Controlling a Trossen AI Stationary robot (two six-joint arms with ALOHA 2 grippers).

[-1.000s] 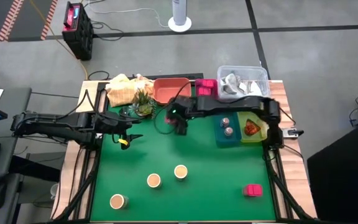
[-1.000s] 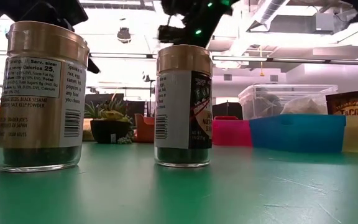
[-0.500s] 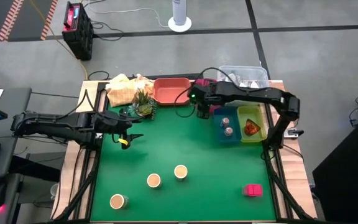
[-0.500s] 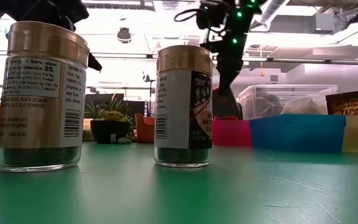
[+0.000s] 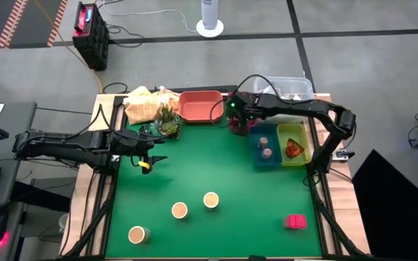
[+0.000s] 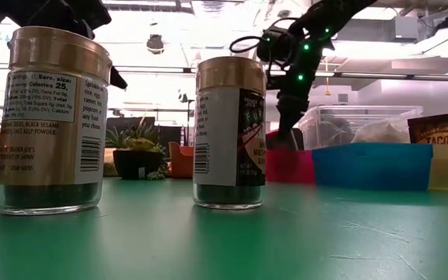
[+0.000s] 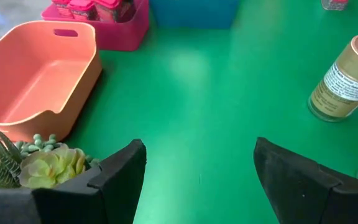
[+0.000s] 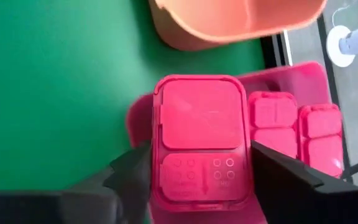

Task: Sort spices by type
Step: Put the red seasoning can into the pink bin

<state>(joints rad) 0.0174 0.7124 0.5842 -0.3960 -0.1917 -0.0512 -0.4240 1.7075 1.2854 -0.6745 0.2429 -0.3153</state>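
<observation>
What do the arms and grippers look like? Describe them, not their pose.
Both arms are dark, slender and jointed. The right arm carries a looping black cable and green indicator lights. The left gripper has broad, matte black, angular fingers; a yellow mark shows near it from above. The right gripper has similar dark fingers.

- The nearer spice jar (image 6: 50, 120), standing at the left of the low view, is showing a white nutrition label (image 6: 43, 117) reading "Serv. size", "Calories 25", "Total", and further down "BLACK SESAME", "SALT KELP POWDER" and "OF JAPAN"; a barcode is sitting beside this text, too small to read.
- The second jar (image 6: 230, 132) is carrying a dark label with "TRADER JOE'S" printed vertically; its larger lettering is turning out of view.
- A brown packet (image 6: 442, 128) behind the trays is displaying the letters "TACO".
- In the left wrist view, a jar label (image 7: 348, 83) is bearing small print that cannot be read.
</observation>
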